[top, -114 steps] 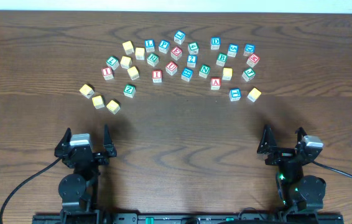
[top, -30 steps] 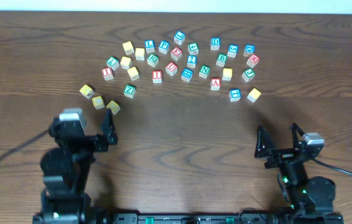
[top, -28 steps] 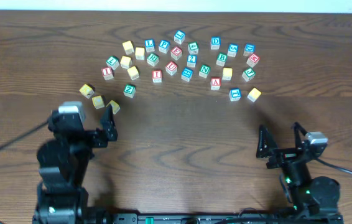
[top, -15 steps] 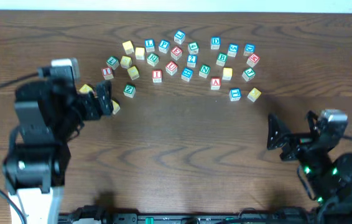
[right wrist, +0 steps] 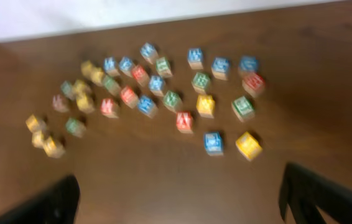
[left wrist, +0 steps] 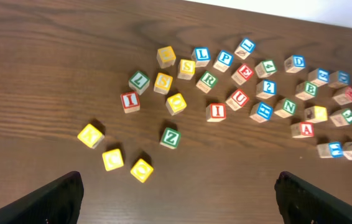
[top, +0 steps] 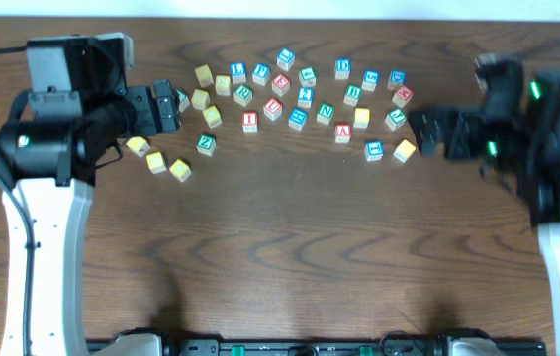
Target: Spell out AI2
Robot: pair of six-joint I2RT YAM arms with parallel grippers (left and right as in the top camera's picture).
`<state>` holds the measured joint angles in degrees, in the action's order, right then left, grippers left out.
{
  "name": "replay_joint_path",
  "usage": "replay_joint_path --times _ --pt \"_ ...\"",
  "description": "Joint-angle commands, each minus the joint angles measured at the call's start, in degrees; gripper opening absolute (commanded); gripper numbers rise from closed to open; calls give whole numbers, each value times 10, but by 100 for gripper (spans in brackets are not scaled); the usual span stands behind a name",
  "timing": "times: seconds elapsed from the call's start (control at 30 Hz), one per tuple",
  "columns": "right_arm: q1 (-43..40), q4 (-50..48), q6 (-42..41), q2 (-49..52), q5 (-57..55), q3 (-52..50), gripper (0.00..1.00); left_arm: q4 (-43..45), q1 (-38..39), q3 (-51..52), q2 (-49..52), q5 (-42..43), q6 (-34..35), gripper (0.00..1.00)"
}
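Okay, nothing gripped yet. Left claw (left wrist: 178, 178) is spread wide and empty, hanging over the left end of the cluster. Right claw (right wrist: 177, 177) is also spread and empty, its view blurred. All cubes sit loose on the dark brown wooden surface (top: 280, 247).

Task pieces:
- The red-lettered wooden A cube (left wrist: 302, 129) is at the near right edge of the cluster, just beside a yellow wooden cube (left wrist: 315, 114).
- The blue-lettered wooden 2 cube (left wrist: 266, 88) is in the middle of the cluster.
- The red-lettered wooden I cube (left wrist: 216, 112) is at the near middle edge, with open surface in front of it.
- A second red I cube (left wrist: 129, 100) sits further left.

Risks, my judgement:
- The 2 cube is hemmed in by neighbours, so spread fingers may shove those or pinch two at once.
- The green-lettered wooden Z cube (left wrist: 170, 137) could get mistaken for the 2.
- Both arms reaching into one cluster could clash.

Counts: 31 cubes total, roughly 9 yellow, 9 blue, 7 green, 6 red. One A, one 2, two I. Two claws.
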<state>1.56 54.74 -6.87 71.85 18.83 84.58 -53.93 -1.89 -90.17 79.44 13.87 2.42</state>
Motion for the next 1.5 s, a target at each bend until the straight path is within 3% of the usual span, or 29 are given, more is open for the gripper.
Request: replay_joint_path --times 0.0,0.2,0.43,0.57,0.63,0.73,0.93,1.17,1.47 --pt "-4 33 14 120 54 95 99 1 -4 -18 18 6 -29 98" --pt "43 55 32 298 51 196 99 13 -4 -18 20 5 -28 98" --pt "104 -3 48 415 -44 205 99 4 -4 -18 20 5 -28 98" --pt "126 -35 42 465 3 205 98 4 -4 -18 20 5 -28 98" --pt "133 -35 42 485 3 205 82 4 -4 -18 20 5 -28 98" --pt "141 -29 18 509 -19 205 66 4 -4 -18 21 5 -28 98" --pt "158 -11 -92 522 -164 201 51 6 -4 -18 21 5 -28 98" --pt "168 -27 -103 536 -174 196 44 9 -4 -18 22 5 -28 98" --pt "180 -39 -103 562 -174 196 42 11 -4 -18 22 5 -28 98"
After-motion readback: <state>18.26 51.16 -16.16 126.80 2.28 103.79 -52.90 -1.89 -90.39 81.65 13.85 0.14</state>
